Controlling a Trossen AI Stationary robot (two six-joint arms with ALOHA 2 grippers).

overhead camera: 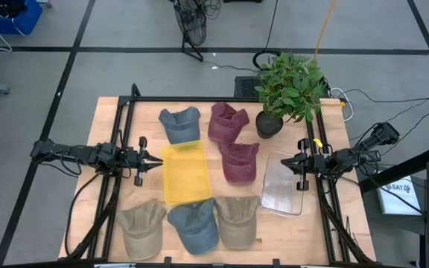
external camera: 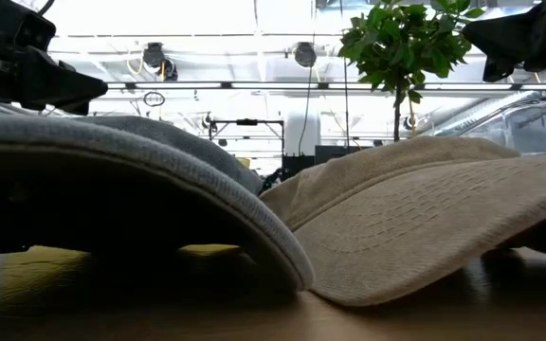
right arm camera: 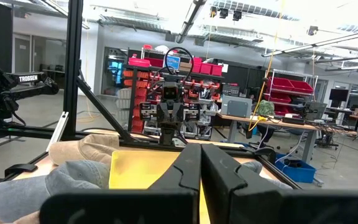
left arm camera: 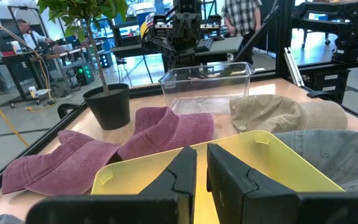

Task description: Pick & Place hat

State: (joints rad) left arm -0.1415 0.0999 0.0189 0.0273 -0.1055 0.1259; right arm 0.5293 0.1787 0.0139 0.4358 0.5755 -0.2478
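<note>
Nothing's been picked up yet: six caps are spread on the worktop around the yellow tray (overhead camera: 184,173) in mid-frame, e.g. the maroon cap (overhead camera: 239,161) just right of it. The left end effector (overhead camera: 153,158) is seen nearly pressed together and empty, the right end effector (overhead camera: 287,161) fully pressed together. These look light, soft and floppy, so the stiffer brim is probably best pinched.

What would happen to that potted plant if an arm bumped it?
The plant would probably tip: its leafy top spreads wider than its small dark pot. It would likely slide little on the wooden table. The nearest maroon hat might cushion a fall that way.
</note>
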